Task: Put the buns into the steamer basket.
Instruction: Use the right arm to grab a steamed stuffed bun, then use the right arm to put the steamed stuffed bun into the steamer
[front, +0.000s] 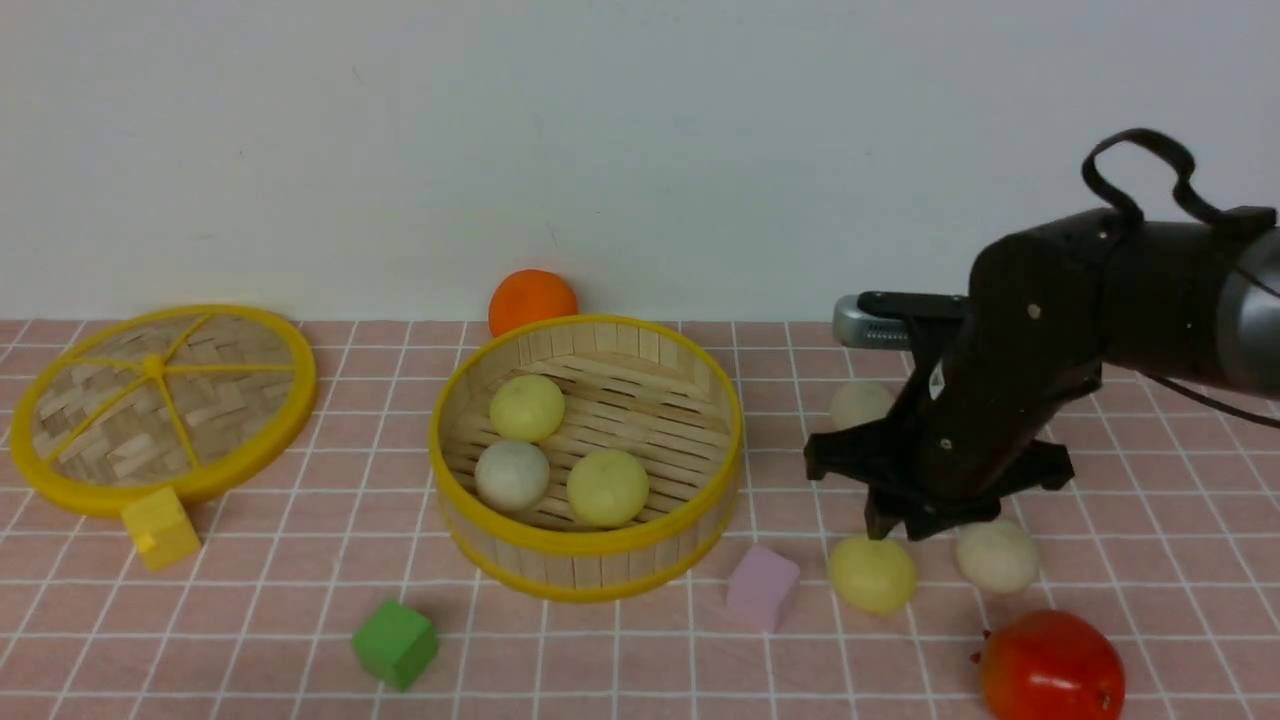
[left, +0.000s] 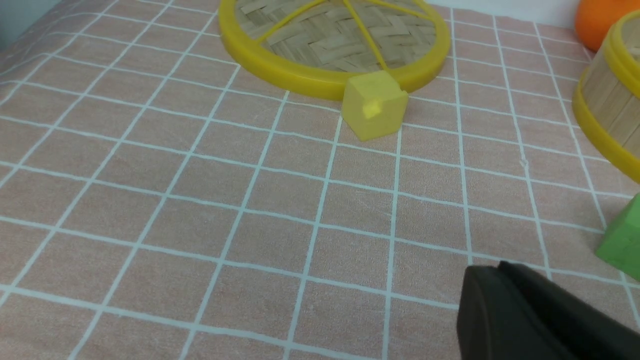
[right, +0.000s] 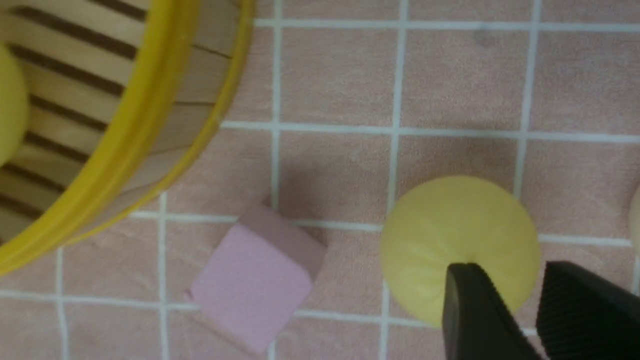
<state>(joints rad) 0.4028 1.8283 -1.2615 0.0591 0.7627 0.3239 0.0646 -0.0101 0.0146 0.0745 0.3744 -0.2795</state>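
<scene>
Hovering with the right claw (front: 905, 530) slightly parted and empty, just above the pale yellow bun (front: 872, 572) on the desk (front: 250, 600), between a pink block (front: 762, 587) and an off-white bun (front: 997, 555); another off-white bun (front: 860, 403) farther back, three buns (front: 527, 407) already inside the steamer basket (front: 585, 570). Apparently reaching for the fourth. Next, probably: close the claw down at the bun; impossible to tell the left claw (left: 525, 315) state from its dark tip.
</scene>
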